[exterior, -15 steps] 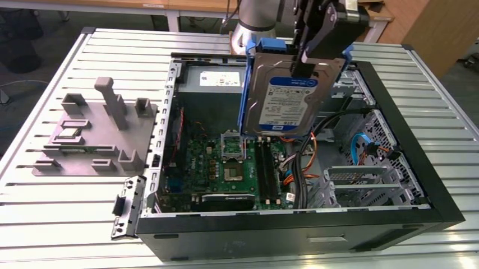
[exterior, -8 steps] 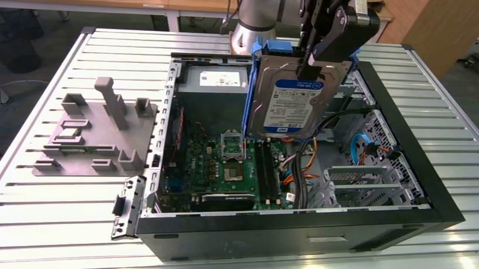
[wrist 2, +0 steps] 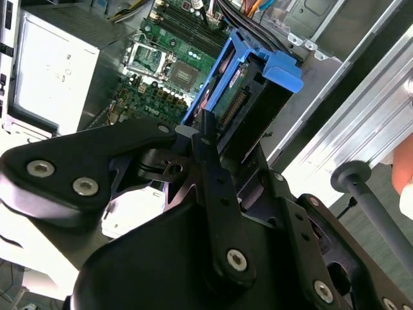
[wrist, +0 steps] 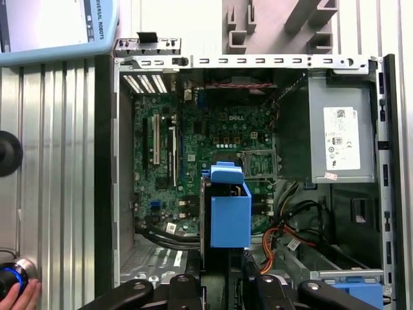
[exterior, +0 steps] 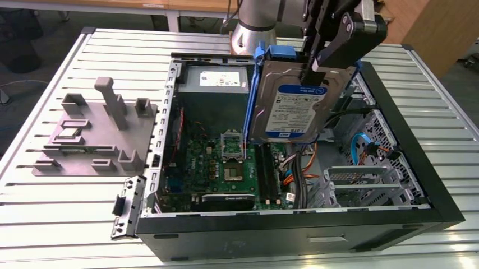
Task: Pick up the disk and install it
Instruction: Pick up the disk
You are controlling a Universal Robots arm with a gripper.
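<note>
1. The gripper (exterior: 316,75) is clamped narrow on the upper end of the disk (exterior: 293,109). Its black fingers (wrist 2: 206,139) pinch the disk body from both sides.
2. The disk hangs on edge in the air above the open computer case (exterior: 299,238). It is not touching the case, and its blue-and-white label faces the exterior view.
3. In the first wrist view, the disk (wrist: 230,216) is over the inside of the case, above the motherboard (wrist: 193,161) and apart from the power supply (wrist: 339,139).
4. By my judgement the pick-up is done and the carry is in hand. The install is not yet done, because the drive sits in no bay.
5. The metal drive cage (exterior: 359,179) stands in the corner of the case and appears to be where the drive goes.
6. Seating the disk likely calls for turning it from upright to match the cage. The carrier rails need to line up squarely, and the loose cables (exterior: 299,168) inside the case need to be kept clear.
</note>
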